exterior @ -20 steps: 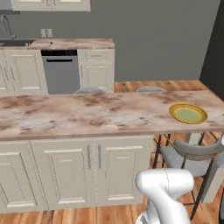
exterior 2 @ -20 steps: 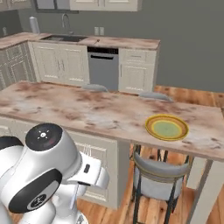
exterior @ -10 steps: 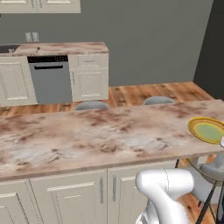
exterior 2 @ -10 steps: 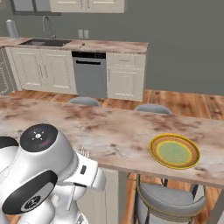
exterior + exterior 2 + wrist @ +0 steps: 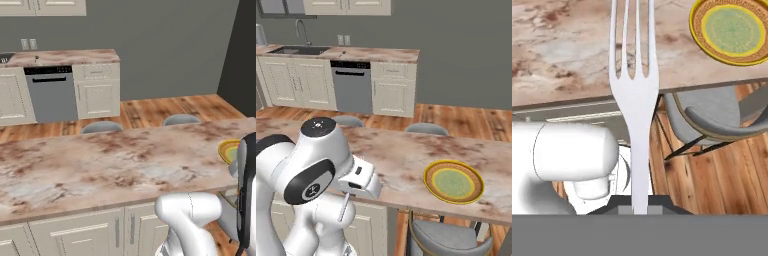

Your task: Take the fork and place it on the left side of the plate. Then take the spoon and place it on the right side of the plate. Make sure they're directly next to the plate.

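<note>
One fork (image 5: pixel 634 100) gripped in the claw (image 5: pixel 640 209).
Tines point straight ahead; the plate (image 5: pixel 732 31) lies ahead-right on the counter (image 5: pixel 562 50).

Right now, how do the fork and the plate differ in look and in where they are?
The fork is slim, pale silver and tined; the plate is round, with a yellow-orange rim and a pale green centre. The fork is off the counter, its handle clamped in the shut gripper, tines pointing away from the hand; the plate lies flat on the marble counter near its edge, above a grey stool. The plate carries nothing.
</note>
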